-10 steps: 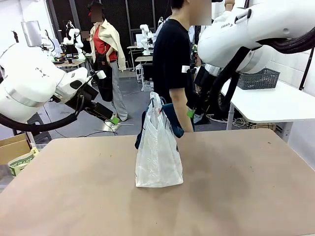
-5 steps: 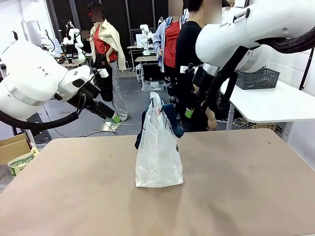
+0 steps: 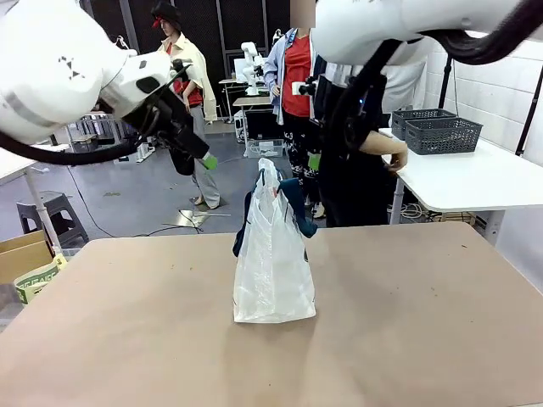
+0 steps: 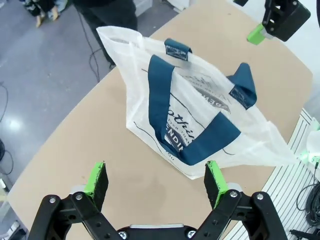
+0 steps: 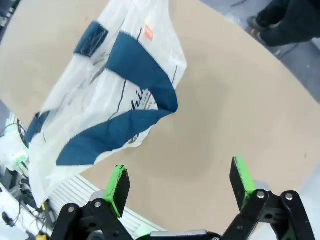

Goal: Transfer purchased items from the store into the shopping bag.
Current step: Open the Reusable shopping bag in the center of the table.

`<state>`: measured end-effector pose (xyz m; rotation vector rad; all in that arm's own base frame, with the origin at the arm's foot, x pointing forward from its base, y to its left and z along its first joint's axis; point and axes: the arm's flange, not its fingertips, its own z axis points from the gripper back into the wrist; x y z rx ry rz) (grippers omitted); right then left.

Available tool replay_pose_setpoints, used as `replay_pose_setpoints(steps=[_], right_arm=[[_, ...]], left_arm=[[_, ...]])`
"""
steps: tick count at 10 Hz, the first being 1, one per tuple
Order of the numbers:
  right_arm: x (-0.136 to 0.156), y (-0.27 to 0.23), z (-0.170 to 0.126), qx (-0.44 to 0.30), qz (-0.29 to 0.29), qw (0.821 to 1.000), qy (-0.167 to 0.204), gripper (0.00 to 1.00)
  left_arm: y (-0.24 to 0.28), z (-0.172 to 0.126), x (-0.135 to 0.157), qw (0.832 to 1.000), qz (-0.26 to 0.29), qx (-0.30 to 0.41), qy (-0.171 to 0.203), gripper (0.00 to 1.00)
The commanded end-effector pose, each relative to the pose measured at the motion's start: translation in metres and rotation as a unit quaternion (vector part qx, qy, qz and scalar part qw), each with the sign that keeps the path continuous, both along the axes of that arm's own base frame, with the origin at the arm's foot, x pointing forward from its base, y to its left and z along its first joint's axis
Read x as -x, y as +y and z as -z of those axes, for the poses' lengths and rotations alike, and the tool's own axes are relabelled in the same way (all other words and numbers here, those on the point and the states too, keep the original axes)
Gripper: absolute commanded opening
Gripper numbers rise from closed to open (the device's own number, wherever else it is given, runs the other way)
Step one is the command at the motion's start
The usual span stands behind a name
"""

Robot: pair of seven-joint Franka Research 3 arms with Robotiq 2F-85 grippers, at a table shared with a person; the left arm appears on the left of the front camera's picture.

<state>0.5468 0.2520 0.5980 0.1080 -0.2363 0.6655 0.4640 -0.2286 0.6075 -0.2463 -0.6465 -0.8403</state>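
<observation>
Shows the shopping bag (image 3: 273, 271) upright in the middle of the tabletop (image 3: 424, 339), seemingly unfilled, left jaws and right jaws spread wide and empty above either side; judged barely started, with all the loading left to do.

The left arm (image 3: 59, 68) sweeps in high from ten o'clock of the front view, wrist angled down toward the middle. The left gripper (image 3: 204, 158) hangs in the air. In its own wrist view, its green pads (image 4: 96, 180) stand wide apart, holding nothing. The right arm (image 3: 382, 25) enters from one o'clock, forearm dropping steeply. The right gripper (image 3: 316, 161) seems to point downward (black on black there, hard to trace). In its wrist view, its fingers (image 5: 118, 184) are spread wide and empty.
</observation>
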Motion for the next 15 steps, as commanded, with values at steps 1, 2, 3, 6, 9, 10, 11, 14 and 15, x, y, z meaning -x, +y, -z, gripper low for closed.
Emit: replay_pose_setpoints(steps=[1, 2, 3, 6, 9, 10, 11, 14, 15], right_arm=[[-0.028, 0.031, -0.017, 0.018, 0.038, 0.999, 0.027, 1.00], [-0.031, 0.044, -0.020, 0.027, 0.056, 0.998, 0.030, 1.00], [-0.033, 0.057, -0.018, 0.032, 0.071, 0.996, 0.041, 1.00], [-0.025, 0.074, -0.008, 0.034, 0.099, 0.993, 0.050, 1.00], [-0.019, 0.073, 0.001, 0.021, 0.089, 0.994, 0.058, 1.00], [-0.018, 0.071, 0.003, 0.033, 0.077, 0.995, 0.051, 1.00], [-0.012, 0.070, 0.015, 0.004, 0.075, 0.995, 0.067, 1.00], [0.003, 0.075, 0.030, -0.004, 0.092, 0.992, 0.083, 1.00], [0.005, 0.077, 0.033, 0.002, 0.095, 0.991, 0.091, 1.00]], left_arm=[[-0.022, -0.015, -0.016, 0.998, -0.040, -0.024, 0.048, 1.00], [-0.034, -0.016, -0.018, 0.996, -0.052, -0.021, 0.063, 1.00], [-0.045, -0.015, -0.021, 0.995, -0.070, -0.025, 0.071, 1.00], [-0.078, -0.013, -0.025, 0.993, -0.073, -0.033, 0.091, 1.00], [-0.068, -0.007, -0.019, 0.994, -0.072, -0.023, 0.084, 1.00], [-0.080, -0.003, -0.021, 0.994, -0.066, -0.022, 0.089, 1.00], [-0.084, 0.004, -0.018, 0.983, -0.136, -0.051, 0.113, 1.00], [-0.099, 0.014, -0.020, 0.968, -0.186, -0.073, 0.150, 1.00], [-0.103, 0.015, -0.020, 0.965, -0.195, -0.073, 0.161, 1.00]])
